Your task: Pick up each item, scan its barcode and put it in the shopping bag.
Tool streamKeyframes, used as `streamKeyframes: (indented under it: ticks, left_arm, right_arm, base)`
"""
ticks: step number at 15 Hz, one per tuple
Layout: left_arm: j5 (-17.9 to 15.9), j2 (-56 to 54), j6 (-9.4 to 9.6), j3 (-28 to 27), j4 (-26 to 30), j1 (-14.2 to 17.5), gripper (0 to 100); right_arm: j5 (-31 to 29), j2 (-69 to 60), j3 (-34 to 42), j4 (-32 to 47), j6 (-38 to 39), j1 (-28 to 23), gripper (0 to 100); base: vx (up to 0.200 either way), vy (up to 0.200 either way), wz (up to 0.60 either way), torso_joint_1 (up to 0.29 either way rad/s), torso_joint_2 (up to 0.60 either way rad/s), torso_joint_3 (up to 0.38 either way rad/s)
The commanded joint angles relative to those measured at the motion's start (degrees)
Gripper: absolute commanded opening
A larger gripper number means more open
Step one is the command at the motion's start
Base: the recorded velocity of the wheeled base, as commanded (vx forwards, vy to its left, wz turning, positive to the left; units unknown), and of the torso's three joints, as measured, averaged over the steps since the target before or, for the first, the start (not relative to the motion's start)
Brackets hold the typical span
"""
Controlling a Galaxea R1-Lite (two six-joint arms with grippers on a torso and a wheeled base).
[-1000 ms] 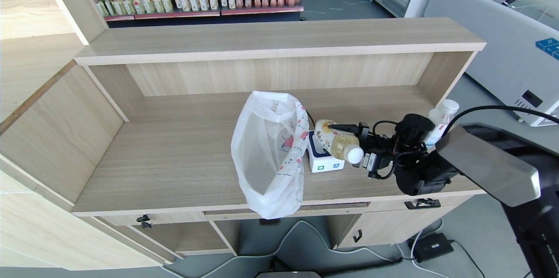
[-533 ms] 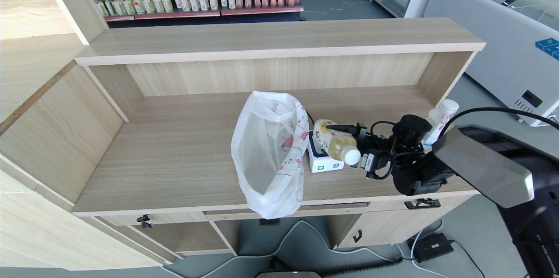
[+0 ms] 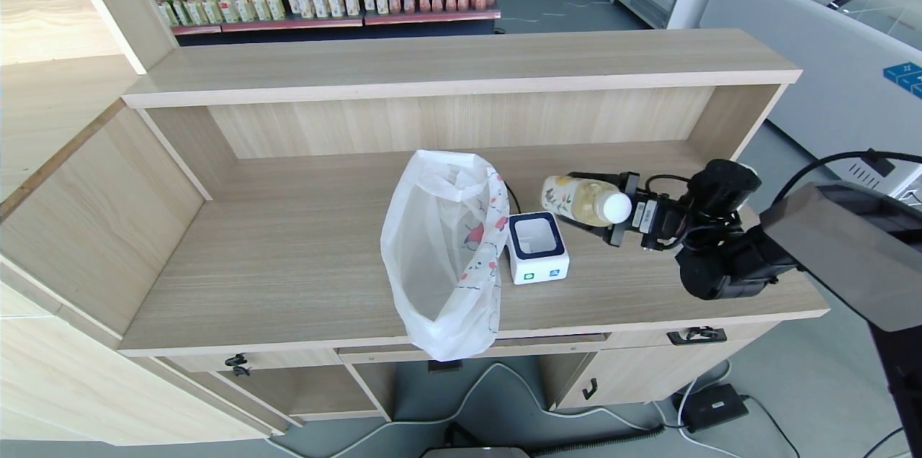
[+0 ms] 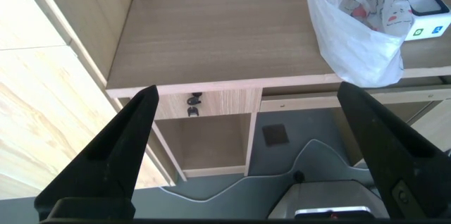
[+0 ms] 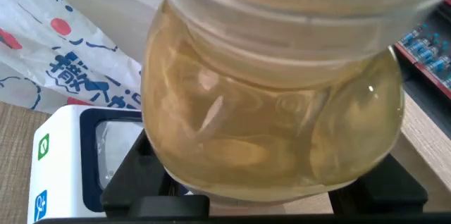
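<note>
I had the right gripper [image 3: 592, 202] clamped on the clear plastic bottle of yellowish drink with a white cap [image 3: 570, 197]. The bottle was held sideways, raised just behind and to the right of the white box-shaped barcode scanner [image 3: 537, 248], apart from it. The white printed plastic shopping bag [image 3: 443, 249] stood just beside the scanner's left. The left gripper [image 4: 246, 153] was spread wide, well away from the scanner, past the bag.

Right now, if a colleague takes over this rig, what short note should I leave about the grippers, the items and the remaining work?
Right gripper: shut on the drink bottle, held on its side above the counter, to the right of the barcode scanner, not over it.
Left gripper: open, empty, out in front of the counter.
Shopping bag: open, just left of the scanner; no item seen inside.
Done: bottle picked up. Scanned or not, I cannot tell.
Left: put the bottle in the bag.
</note>
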Motion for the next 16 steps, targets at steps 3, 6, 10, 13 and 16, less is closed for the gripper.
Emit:
streamKeyframes:
  ticks: [3, 6, 10, 13, 16]
  left_arm:
    - [-0.02, -0.02, 0.01, -0.06, -0.02, 0.01, 100]
    - [-0.02, -0.02, 0.01, 0.03, -0.02, 0.01, 100]
    - [-0.02, -0.02, 0.01, 0.03, -0.02, 0.01, 100]
    - [-0.02, -0.02, 0.01, 0.03, -0.02, 0.01, 100]
    - [-0.02, -0.02, 0.01, 0.03, -0.02, 0.01, 100]
  right_arm:
    - [-8.51, -19.63, 10.45, 0.49, 15.93, -5.70, 0]
    - [-24.15, -32.63, 18.45, 9.55, 26.82, -9.57, 0]
    - [-53.86, -43.45, 24.60, 31.78, 34.91, -12.29, 0]
    - [-57.20, -47.84, 31.10, 34.86, 37.37, -14.58, 0]
    - [-65.55, -49.16, 32.42, 37.49, 37.81, -15.37, 0]
  base:
    - [0.000, 0.000, 0.00, 0.000, 0.00, 0.000]
    - [0.000, 0.000, 0.00, 0.000, 0.00, 0.000]
    - [0.000, 0.000, 0.00, 0.000, 0.00, 0.000]
    - [0.000, 0.000, 0.00, 0.000, 0.00, 0.000]
    - [0.000, 0.000, 0.00, 0.000, 0.00, 0.000]
